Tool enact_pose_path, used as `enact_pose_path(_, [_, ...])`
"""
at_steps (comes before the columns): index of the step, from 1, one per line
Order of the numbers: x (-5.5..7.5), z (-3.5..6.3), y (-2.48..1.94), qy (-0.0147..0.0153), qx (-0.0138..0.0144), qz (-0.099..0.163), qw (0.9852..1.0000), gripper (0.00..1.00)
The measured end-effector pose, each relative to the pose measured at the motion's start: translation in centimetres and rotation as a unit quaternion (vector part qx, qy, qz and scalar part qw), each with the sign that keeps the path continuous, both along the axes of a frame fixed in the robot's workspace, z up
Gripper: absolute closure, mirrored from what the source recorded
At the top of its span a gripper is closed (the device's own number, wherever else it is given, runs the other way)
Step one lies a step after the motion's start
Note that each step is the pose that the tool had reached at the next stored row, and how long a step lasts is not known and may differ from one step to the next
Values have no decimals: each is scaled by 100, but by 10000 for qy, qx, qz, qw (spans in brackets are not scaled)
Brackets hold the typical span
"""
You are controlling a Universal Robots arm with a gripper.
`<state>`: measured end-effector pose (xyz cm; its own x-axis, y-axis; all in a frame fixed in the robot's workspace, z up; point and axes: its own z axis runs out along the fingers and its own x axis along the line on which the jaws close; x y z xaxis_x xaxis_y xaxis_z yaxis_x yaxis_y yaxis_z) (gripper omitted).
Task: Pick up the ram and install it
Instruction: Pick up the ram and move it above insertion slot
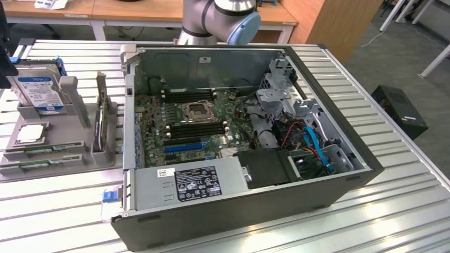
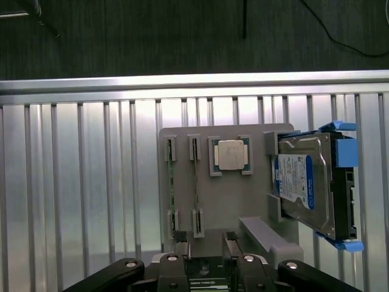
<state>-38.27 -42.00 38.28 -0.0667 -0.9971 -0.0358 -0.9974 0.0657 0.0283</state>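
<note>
Now the claw [image 2: 205, 248], jaws apart and empty, hangs off one end of the ram [image 2: 171, 188], which stands on edge along the grey holder's [image 2: 237, 201] side edge, its long axis running straight away from the claw.

text: none legible | power supply label [image 1: 197, 185]: unreadable | hard drive label [image 2: 297, 179]: unreadable
</note>
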Motion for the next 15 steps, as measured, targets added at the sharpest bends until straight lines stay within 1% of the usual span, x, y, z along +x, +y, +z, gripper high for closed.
enact_pose_path(5, [0, -38, 0, 0, 1, 0, 10000, 64])
enact_pose_path(15, [0, -166, 0, 0, 1, 0, 10000, 64])
